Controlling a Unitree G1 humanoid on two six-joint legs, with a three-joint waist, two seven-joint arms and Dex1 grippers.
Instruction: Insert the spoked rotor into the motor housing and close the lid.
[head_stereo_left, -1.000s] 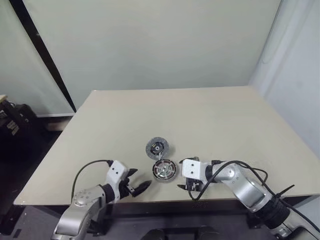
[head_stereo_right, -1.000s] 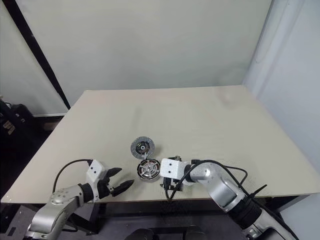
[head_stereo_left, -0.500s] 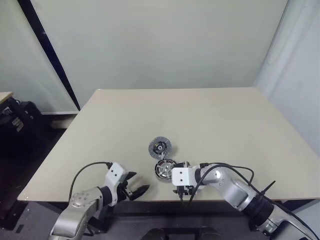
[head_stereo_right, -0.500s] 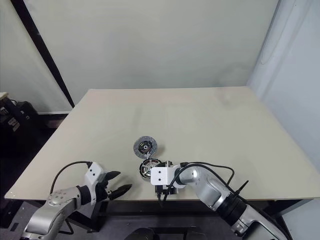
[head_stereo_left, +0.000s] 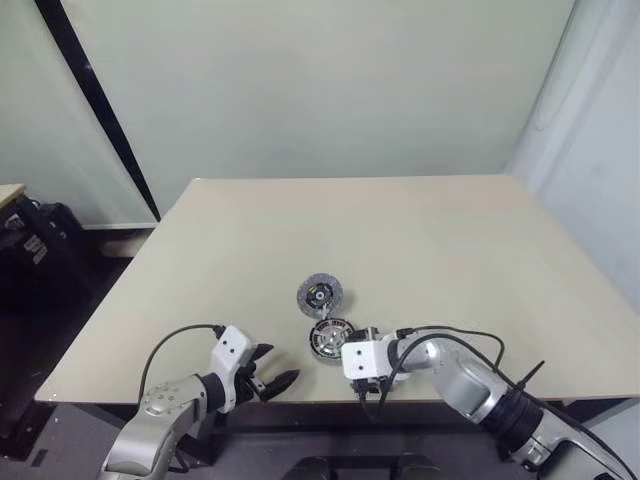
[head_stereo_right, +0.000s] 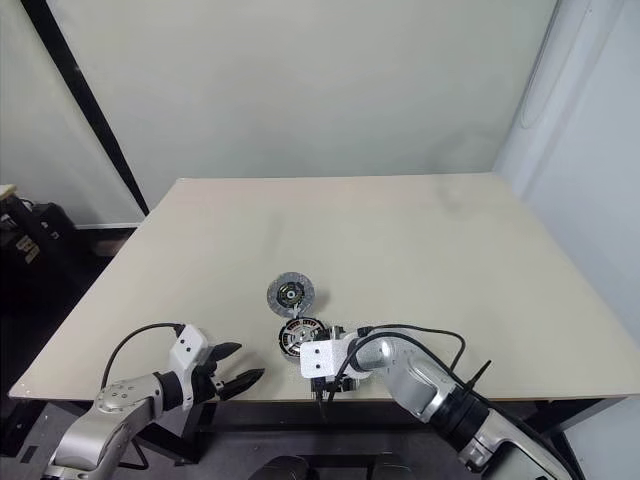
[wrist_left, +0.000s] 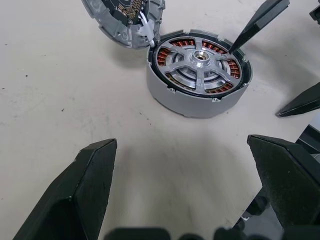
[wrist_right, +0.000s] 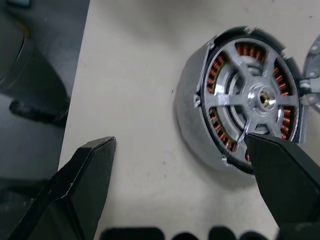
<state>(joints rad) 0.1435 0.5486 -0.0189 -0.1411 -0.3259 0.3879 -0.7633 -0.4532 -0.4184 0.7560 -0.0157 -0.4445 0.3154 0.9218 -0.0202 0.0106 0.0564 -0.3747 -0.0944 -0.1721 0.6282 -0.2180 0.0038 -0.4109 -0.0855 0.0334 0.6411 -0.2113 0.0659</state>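
Head views: low in the frame, near the table's (head_stereo_left: 420, 240) front edge, sits the motor housing (head_stereo_left: 329, 338) with the spoked rotor (wrist_left: 199, 62) already seated inside it. The lid (head_stereo_left: 320, 295) sits tilted just above it in the picture, leaning on its rim. The left gripper (head_stereo_left: 272, 380) hangs at lower left just inside the table edge, fingers spread and empty. The right gripper (head_stereo_right: 335, 345) is at lower centre, right beside the housing.

Left wrist view: the housing stands in the upper middle, copper windings showing between the rotor's spokes; the lid leans against its rim at the top. One black fingertip (wrist_left: 257, 22) of the right gripper reaches the housing's rim from the upper right.

Right wrist view: the fingers stand wide apart, gripping nothing; one fingertip overlaps the housing's rim at right.
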